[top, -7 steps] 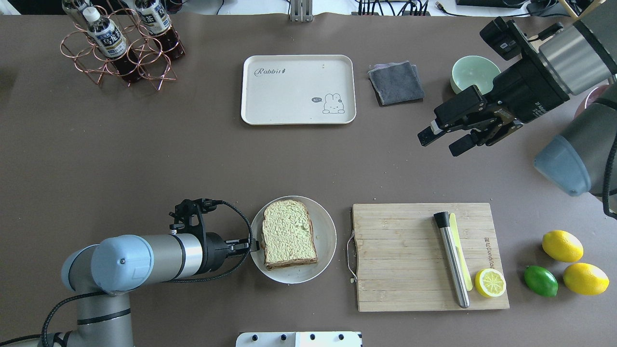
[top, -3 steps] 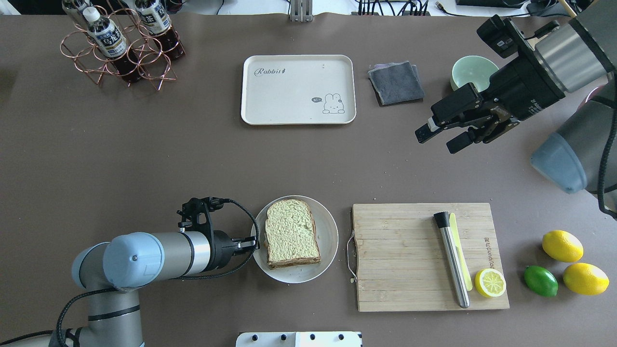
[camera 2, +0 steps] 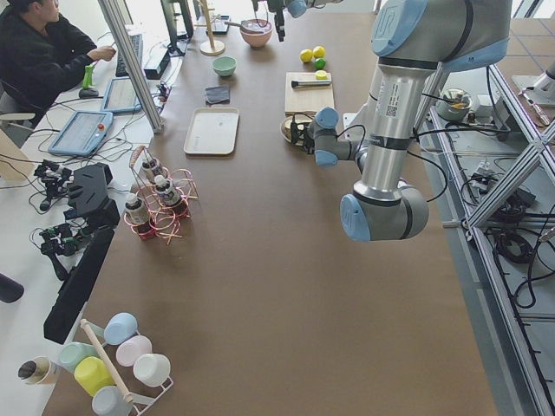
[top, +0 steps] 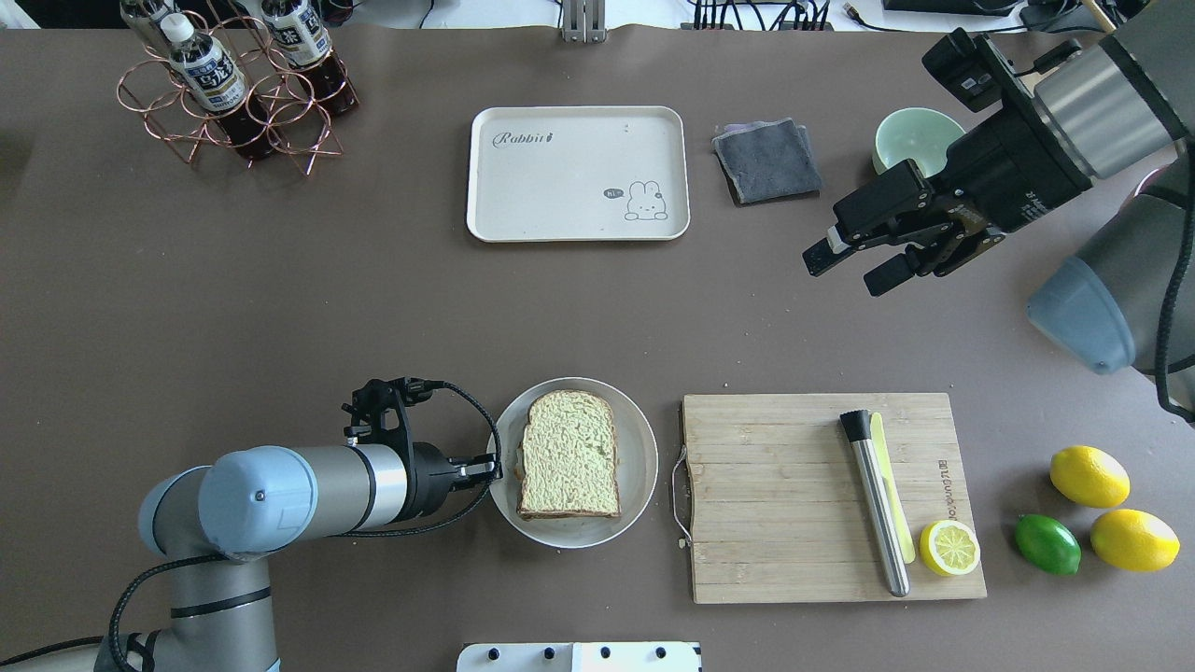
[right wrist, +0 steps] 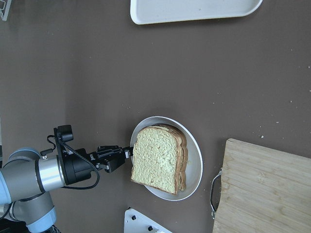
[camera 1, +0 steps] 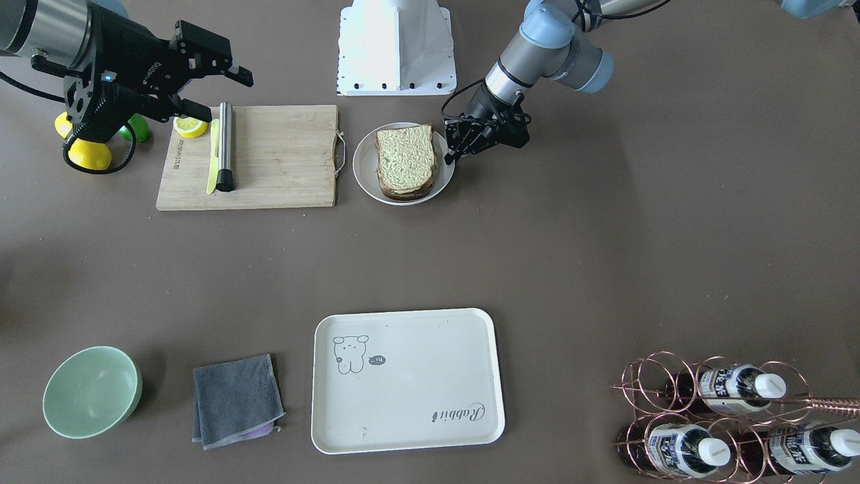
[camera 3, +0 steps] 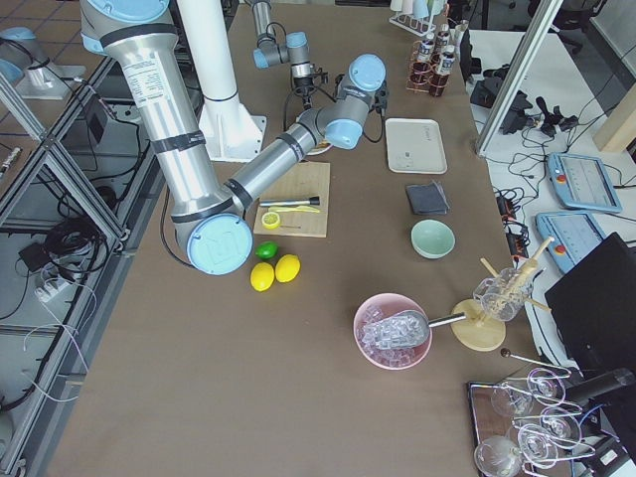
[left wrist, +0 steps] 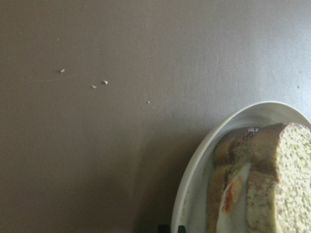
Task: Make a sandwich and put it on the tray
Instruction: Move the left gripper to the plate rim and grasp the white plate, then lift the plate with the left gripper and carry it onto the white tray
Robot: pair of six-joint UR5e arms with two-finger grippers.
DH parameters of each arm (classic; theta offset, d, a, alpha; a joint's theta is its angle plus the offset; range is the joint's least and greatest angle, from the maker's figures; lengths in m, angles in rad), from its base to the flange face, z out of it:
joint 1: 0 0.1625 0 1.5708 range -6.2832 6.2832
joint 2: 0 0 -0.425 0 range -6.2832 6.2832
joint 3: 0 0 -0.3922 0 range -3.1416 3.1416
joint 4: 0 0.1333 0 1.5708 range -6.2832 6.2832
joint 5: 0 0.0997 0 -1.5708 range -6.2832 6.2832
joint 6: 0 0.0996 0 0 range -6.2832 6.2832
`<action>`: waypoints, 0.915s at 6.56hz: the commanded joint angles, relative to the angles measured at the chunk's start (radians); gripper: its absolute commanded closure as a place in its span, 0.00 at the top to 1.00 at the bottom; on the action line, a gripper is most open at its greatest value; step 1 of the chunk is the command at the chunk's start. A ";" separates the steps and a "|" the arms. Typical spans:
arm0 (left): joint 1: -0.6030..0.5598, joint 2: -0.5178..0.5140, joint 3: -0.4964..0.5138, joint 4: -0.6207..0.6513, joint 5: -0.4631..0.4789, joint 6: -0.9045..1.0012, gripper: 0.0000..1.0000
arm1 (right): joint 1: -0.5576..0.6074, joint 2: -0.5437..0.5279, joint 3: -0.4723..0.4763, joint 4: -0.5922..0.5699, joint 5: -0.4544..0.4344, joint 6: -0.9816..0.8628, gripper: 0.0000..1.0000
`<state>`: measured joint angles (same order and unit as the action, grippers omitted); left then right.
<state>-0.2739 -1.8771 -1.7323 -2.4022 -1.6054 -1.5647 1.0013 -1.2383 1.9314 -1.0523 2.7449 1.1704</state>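
The sandwich point(top: 568, 455) lies on a round white plate point(top: 640, 459), two bread slices with egg showing between them in the left wrist view point(left wrist: 232, 191). My left gripper point(top: 492, 465) comes in low from the left. It is shut, with its tips at the plate's left rim beside the sandwich point(right wrist: 156, 158). The cream tray point(top: 560, 196) sits empty at the far middle of the table. Held high over the right side, my right gripper point(top: 843, 273) is open and holds nothing.
A wooden cutting board point(top: 784, 523) right of the plate carries a metal rod point(top: 878, 513) and a lemon half point(top: 949, 548). Lemons and a lime point(top: 1047, 544) lie further right. A grey cloth point(top: 767, 161), a green bowl point(top: 913, 140) and a bottle rack point(top: 233, 93) stand along the far side.
My left gripper has closed at the plate's left rim. The plate slid slightly right and the sandwich turned straighter on it. My right gripper drifted a little left and away.
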 commanded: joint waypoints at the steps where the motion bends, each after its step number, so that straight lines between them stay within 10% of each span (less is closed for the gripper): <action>1: -0.013 -0.002 -0.012 0.002 -0.010 0.000 0.00 | 0.000 0.000 0.001 0.000 0.002 0.002 1.00; 6: -0.145 -0.155 -0.044 0.258 -0.137 -0.147 0.00 | 0.013 -0.004 0.029 0.005 -0.098 0.018 1.00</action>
<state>-0.3967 -1.9687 -1.7751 -2.2507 -1.7311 -1.6661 1.0126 -1.2400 1.9560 -1.0489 2.6948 1.1859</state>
